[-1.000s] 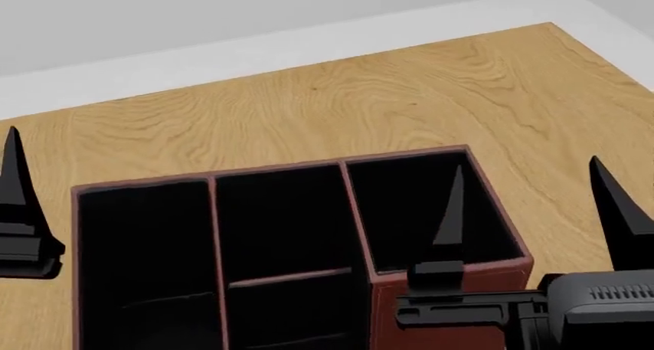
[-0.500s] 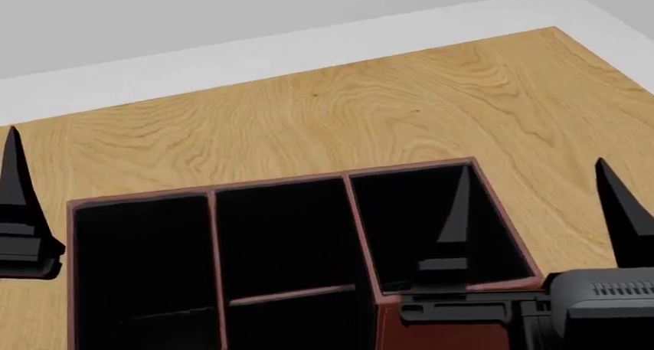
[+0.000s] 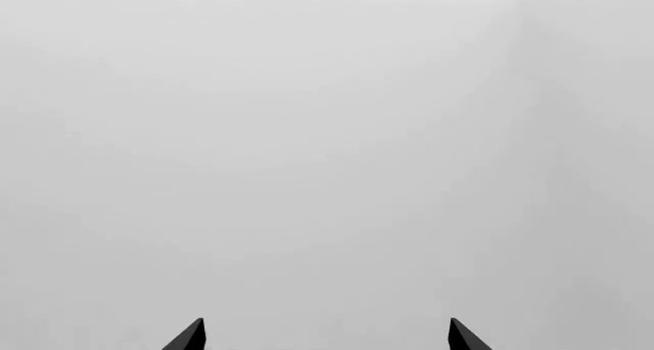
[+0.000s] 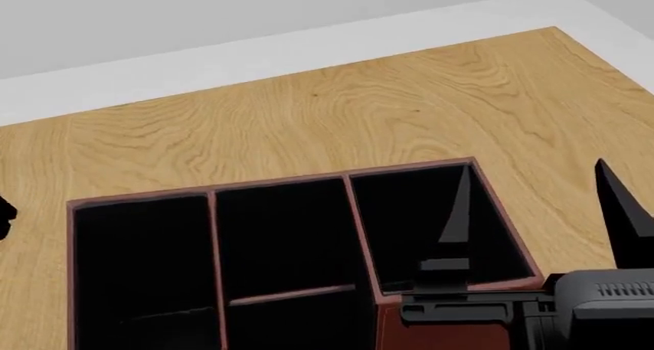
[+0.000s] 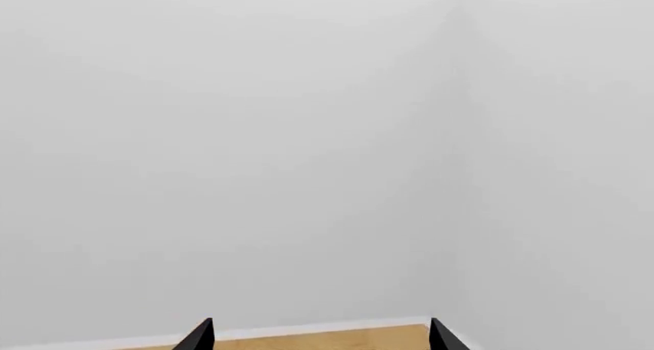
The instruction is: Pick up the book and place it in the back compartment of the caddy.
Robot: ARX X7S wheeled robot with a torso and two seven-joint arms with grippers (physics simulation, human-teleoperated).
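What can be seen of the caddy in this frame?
The caddy is a dark red-brown, leather-look box with a black interior, sitting flat on the wooden table and cut off by the head view's lower edge. Thin red-brown dividers split it into three columns; the middle column has a cross divider, with the back compartment beyond it. Every visible cell looks empty. The right tool hangs at its right end, one finger over the right cell; contact cannot be told.

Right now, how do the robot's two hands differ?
The right hand shows plainly in the head view, by the right end of the caddy; the left hand is only a sliver at its edge. The right's camera catches table; the left's sees only wall. Both are open and empty.
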